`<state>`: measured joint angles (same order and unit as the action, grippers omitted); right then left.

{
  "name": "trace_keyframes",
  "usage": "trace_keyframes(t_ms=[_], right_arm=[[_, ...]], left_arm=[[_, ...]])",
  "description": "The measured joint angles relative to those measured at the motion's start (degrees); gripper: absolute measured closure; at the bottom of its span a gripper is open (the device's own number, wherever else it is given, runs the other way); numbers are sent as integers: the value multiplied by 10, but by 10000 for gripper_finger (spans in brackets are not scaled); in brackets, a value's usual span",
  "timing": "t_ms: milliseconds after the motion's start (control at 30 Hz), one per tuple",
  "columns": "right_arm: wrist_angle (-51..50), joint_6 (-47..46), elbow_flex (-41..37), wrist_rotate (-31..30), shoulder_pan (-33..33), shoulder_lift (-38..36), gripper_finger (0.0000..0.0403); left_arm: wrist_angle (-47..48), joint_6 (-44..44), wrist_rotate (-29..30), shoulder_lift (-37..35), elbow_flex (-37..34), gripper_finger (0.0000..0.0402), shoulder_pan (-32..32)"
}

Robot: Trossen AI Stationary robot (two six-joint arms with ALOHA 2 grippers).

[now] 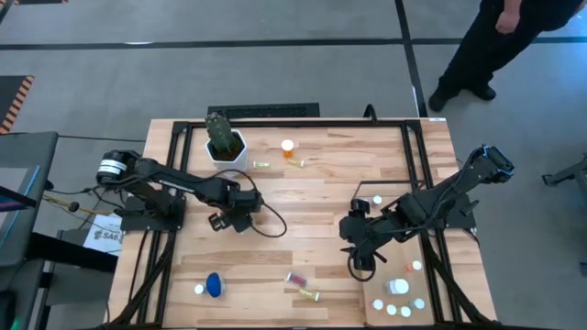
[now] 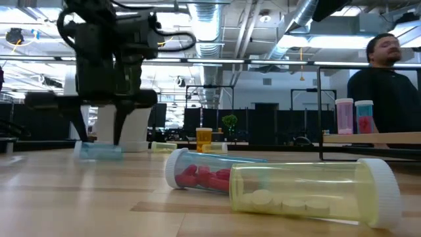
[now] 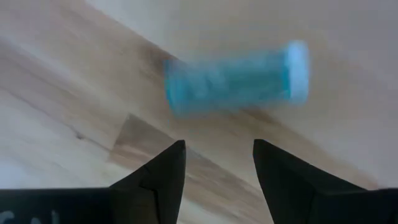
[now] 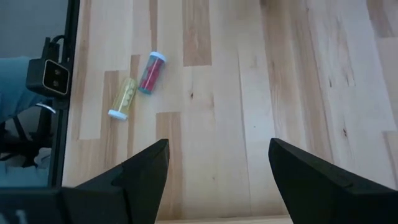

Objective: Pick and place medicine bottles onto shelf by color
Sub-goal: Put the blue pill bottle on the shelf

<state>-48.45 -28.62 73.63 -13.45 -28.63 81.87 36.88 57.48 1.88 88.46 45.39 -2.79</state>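
A teal medicine bottle (image 3: 233, 78) with a white cap lies on its side on the wooden table, also seen in the low view (image 2: 99, 151). My left gripper (image 3: 217, 149) points down just above and beside it, open, with nothing between its fingers; it shows left of the table's middle (image 1: 231, 218). My right gripper (image 1: 362, 247) hangs open over the table's right half (image 4: 217, 155) and holds nothing. A red-filled bottle (image 4: 151, 71) and a yellow one (image 4: 123, 98) lie side by side near the front edge. The shelf (image 2: 395, 138) at the right carries upright bottles (image 2: 344, 115).
A white pot with a cactus (image 1: 225, 145) stands at the far left. An orange bottle (image 1: 288, 148) stands at the far middle, with small vials (image 1: 261, 164) near it. A blue bottle (image 1: 214, 284) lies front left. A person (image 1: 495, 46) stands beyond the far right corner.
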Motion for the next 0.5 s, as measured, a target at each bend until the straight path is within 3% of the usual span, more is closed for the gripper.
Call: trace_keyframes(t_ms=[167, 267, 500], right_arm=[[2, 0, 0, 0, 14, 0, 106], [1, 1, 0, 0, 19, 0, 106], [-11, 5, 0, 1, 21, 0, 106]], left_arm=[[-13, 70, 59, 37, 3, 226, -11], [-9, 55, 75, 44, 3, 226, -17], [44, -221, 172, 36, 26, 226, -44]])
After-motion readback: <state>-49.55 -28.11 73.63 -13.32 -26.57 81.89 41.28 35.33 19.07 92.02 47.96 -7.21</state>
